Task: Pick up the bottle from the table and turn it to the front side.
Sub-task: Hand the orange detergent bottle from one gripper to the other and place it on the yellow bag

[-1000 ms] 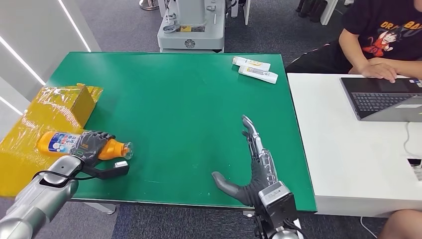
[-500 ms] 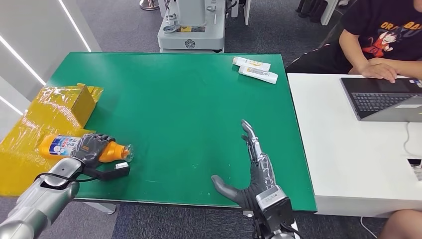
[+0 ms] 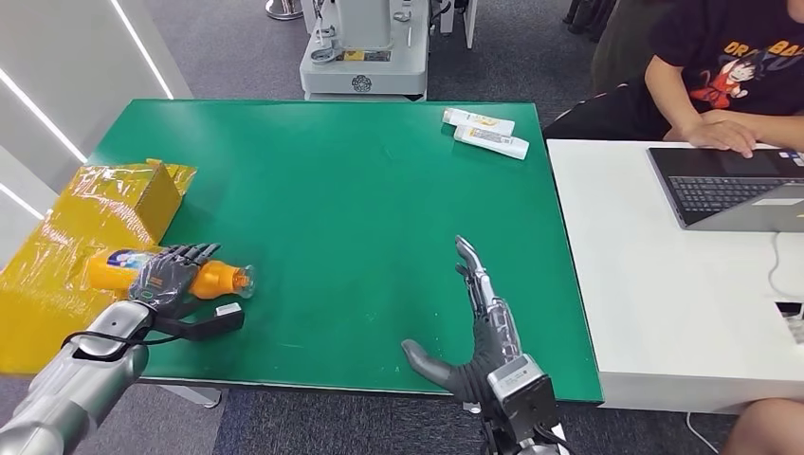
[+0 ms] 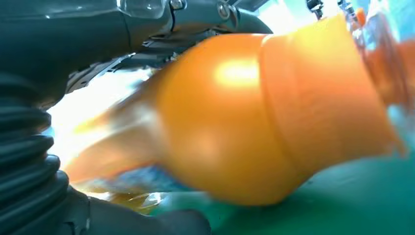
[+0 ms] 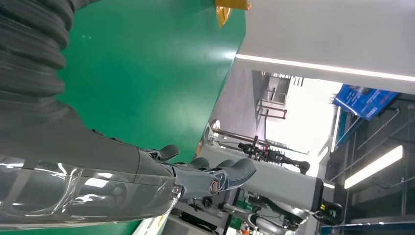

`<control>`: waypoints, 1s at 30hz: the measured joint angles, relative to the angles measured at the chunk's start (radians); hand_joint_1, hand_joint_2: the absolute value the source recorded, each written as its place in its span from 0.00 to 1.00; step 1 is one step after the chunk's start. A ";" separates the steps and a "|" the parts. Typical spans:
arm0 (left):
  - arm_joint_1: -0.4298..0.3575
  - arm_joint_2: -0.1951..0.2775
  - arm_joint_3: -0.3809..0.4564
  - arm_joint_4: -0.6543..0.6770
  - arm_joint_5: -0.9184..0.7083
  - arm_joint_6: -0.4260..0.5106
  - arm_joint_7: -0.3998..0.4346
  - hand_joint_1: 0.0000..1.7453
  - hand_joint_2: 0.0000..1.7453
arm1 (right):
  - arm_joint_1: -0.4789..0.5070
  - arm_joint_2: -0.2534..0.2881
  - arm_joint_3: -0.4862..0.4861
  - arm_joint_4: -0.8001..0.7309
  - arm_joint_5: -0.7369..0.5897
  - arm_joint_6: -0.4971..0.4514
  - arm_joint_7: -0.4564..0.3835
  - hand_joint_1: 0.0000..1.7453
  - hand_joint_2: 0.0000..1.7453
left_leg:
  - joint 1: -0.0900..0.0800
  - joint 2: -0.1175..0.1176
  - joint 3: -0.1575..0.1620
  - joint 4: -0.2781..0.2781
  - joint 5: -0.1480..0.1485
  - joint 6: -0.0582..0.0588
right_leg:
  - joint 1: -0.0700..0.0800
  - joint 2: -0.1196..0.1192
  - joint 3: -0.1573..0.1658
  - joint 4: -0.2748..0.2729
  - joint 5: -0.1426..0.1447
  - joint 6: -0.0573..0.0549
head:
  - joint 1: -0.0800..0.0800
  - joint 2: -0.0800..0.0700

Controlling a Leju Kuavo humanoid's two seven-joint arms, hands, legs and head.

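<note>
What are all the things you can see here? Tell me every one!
Bottle: one, orange, lying at the table's left edge.
Table: one, green.
Box: one, yellow, wrapped in shiny film, left of the table.
Tubes: two, white, at the far right corner of the green table.
Laptop: one, dark, on a white desk.
Person: one, black shirt, at the laptop.
Left hand: opening, letting go of the bottle.
Right hand: fingers apart, holds nothing.

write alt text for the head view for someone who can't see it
The robot's left hand is letting go of an orange bottle lying at the left edge of a green table, beside a yellow box. Its right hand is open over the table's near edge. Two white tubes lie at the far corner; a person uses a laptop on the right.
</note>
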 joint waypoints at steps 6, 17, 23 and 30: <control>0.019 0.001 0.034 0.000 -0.007 0.021 0.002 0.00 1.00 | -0.006 -0.018 0.015 0.017 -0.019 -0.015 -0.011 0.00 1.00 | 0.000 0.000 0.001 0.000 0.000 0.000 | 0.000 0.000 0.000 0.000 0.000 0.000 | 0.000 0.000; 0.025 0.001 0.065 0.000 -0.027 0.018 -0.010 0.00 1.00 | -0.006 -0.044 0.026 0.022 -0.042 -0.061 -0.036 0.00 1.00 | 0.000 0.000 0.003 0.000 0.000 0.000 | 0.000 0.000 0.002 0.000 0.000 0.000 | 0.000 0.000; 0.045 0.000 0.087 -0.020 0.029 0.092 -0.043 0.00 1.00 | -0.004 -0.047 0.026 0.021 -0.043 -0.072 -0.039 0.00 1.00 | 0.000 0.001 0.003 0.000 0.000 0.000 | 0.000 0.001 0.001 0.000 0.000 0.000 | 0.000 0.000; 0.177 -0.095 0.297 -0.412 0.289 0.262 -0.292 0.00 1.00 | -0.003 -0.048 0.026 0.016 -0.041 -0.111 -0.043 0.00 1.00 | -0.001 0.001 0.002 0.001 -0.002 -0.001 | -0.001 0.001 0.002 -0.001 0.000 0.001 | 0.000 0.000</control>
